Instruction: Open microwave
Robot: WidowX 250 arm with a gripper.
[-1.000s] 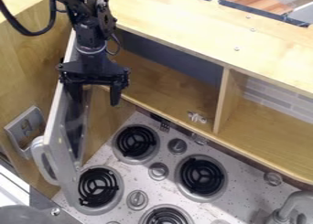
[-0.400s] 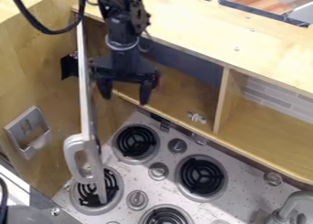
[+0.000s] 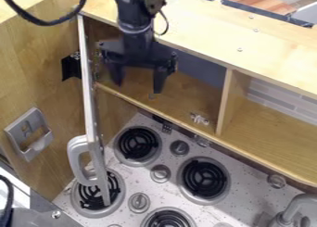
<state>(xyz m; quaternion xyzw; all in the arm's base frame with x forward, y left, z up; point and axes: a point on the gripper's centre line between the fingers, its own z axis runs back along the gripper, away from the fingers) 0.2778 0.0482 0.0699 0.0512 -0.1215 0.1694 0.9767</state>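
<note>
The black gripper [image 3: 137,85] hangs at the upper left in front of the wooden compartment, its two fingers apart and nothing between them. To its left the microwave door [image 3: 90,110] stands swung out, seen nearly edge-on, running from the compartment's left side down over the stove. Its grey handle [image 3: 75,159] is on the door's left face, low down. Between the gripper and the door there is a small gap at the height of the fingers. The compartment behind, with a wooden floor [image 3: 180,94], is exposed.
A stove top with several black coil burners [image 3: 204,179] and knobs lies below. The compartment's divider [image 3: 226,101] stands at centre right, a faucet [image 3: 297,210] at the lower right. A metal holder [image 3: 29,134] is fixed to the left wooden wall, below a black bracket [image 3: 71,66].
The gripper has moved right and slightly up, away from the door. The door has turned from showing its face at a slant to nearly edge-on, its lower end further right over the burner.
</note>
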